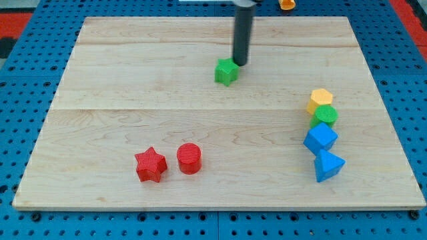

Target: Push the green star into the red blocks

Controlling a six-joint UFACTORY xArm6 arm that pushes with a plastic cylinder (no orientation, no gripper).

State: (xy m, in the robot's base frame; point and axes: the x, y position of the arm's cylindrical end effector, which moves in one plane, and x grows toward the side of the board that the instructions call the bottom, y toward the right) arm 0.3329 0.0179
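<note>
green star-shaped plastic block [226, 71] sits on the pale wooden board [133, 80] up toward the view's top, well apart from the red star-shaped block [150, 164] and the red cylinder block [189, 158], which lie just beside each other down and to the view's left of it. my tip [238, 64], the end of a straight dark rod with no jaws to open or close, stands at the green star's upper right edge, touching it or nearly so. that seems the right side for a push down-left toward the red pair; i judge the stroke should run through the star's middle, since an off-centre shove may spin it aside. squat and nearly as wide as long, the green star shows no clear long axis, and which way its arms point is too small to tell.
</note>
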